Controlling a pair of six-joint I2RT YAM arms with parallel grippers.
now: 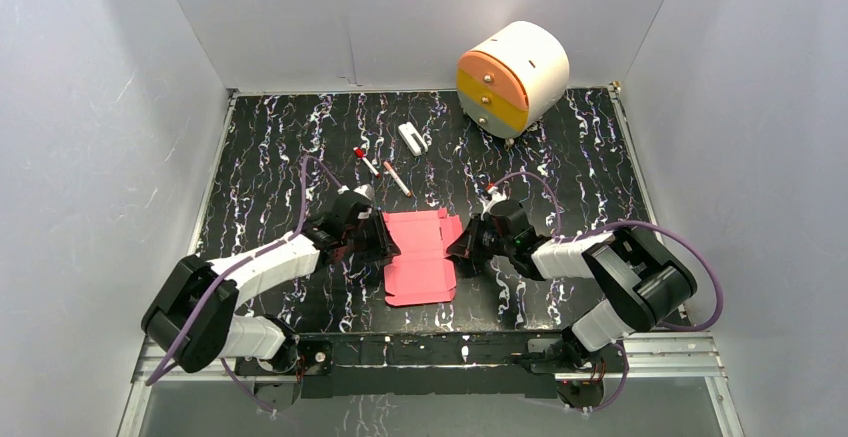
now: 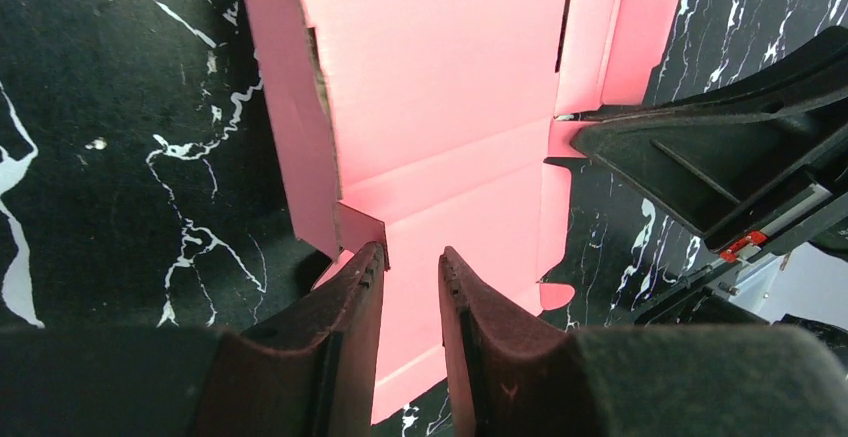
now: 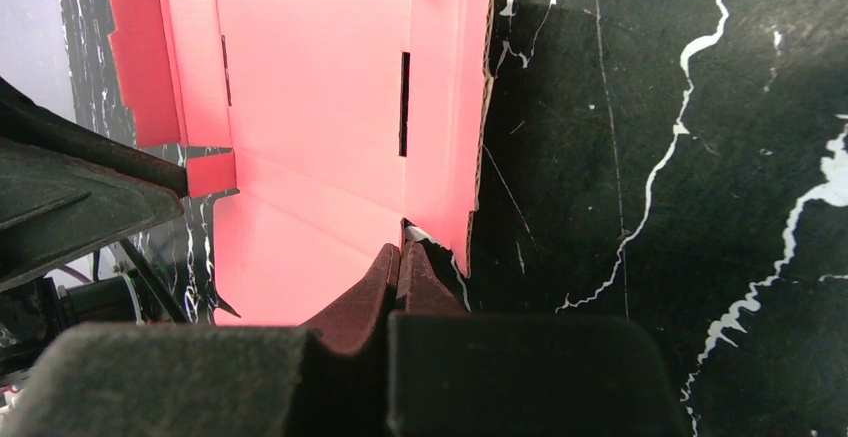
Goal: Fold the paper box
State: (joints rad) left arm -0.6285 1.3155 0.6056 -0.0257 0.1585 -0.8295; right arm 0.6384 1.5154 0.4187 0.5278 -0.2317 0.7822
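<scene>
Black marbled table (image 1: 280, 147), white walls all round, and the pink paper box (image 1: 420, 257) lies opened out flat in the middle, right between the two arms. Left gripper (image 2: 410, 257) has its jaws a little apart over the sheet's left edge, by the raised side flap (image 2: 285, 107), while the right gripper (image 3: 400, 252) is closed with its tip against the right edge, can't tell if it's pinching any card. My worry: if the left one closes off the crease, it'll crumple that thin flap or drag the sheet sideways.

Table (image 1: 270, 157) carries paper box (image 1: 420, 257) — and drawer unit (image 1: 512, 77).
</scene>
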